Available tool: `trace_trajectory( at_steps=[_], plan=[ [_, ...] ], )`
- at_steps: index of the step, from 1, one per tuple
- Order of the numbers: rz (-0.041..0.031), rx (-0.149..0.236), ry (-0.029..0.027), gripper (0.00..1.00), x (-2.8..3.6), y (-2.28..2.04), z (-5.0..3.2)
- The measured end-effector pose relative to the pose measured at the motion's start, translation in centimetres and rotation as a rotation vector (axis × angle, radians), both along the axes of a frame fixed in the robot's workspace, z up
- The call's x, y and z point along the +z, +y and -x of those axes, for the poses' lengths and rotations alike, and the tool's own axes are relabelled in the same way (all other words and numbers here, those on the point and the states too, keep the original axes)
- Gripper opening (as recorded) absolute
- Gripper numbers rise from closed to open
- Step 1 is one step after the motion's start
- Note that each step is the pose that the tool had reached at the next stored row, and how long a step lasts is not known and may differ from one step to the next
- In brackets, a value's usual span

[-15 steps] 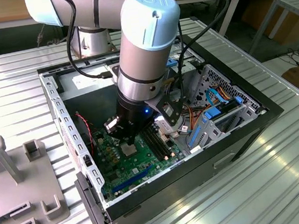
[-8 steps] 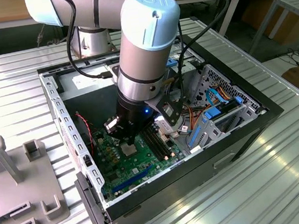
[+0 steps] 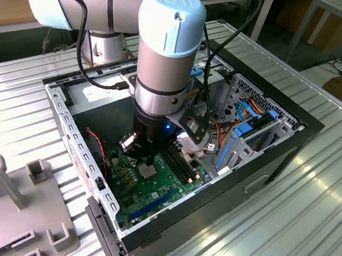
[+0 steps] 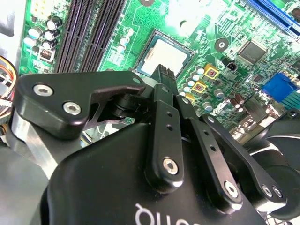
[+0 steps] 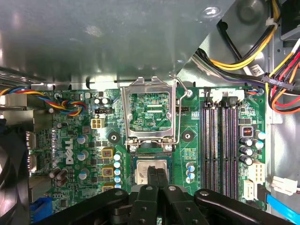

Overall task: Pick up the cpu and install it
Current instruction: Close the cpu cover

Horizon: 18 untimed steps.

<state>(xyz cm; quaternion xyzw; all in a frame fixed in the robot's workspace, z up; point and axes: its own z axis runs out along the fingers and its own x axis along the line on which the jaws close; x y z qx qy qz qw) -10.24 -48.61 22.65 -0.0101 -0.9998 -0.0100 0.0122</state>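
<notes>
Installing: cpu (image 5: 141,169) sitting in socket, frame (image 5: 151,110) raised | tool (image 5: 157,169) hovering above, fingers together, gripping nothing | seating needing flatness

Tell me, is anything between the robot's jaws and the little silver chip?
Nothing visible is. In the first wrist view the gripper hangs right above the cpu, and the hinged metal frame stands flipped open, off the chip.

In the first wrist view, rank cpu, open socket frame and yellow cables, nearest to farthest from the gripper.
1. cpu, right at the gripper tips.
2. socket frame, hinged open just beyond the cpu.
3. yellow cables, off the board by the case wall.
</notes>
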Motion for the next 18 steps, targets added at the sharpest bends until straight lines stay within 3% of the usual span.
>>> trace_trajectory(
  at_steps=[6,10,13,18],
  plan=[
    [0.0001,0.006,0.0033,0.11,-0.05,0.00,-2.29],
    [0.0002,0.068,0.0035,0.11,-0.04,0.00,-2.39],
    [0.0005,0.136,0.0036,0.11,0.02,0.01,-2.39],
    [0.0036,0.146,0.0037,0.11,0.80,0.21,-2.42]
  ],
)
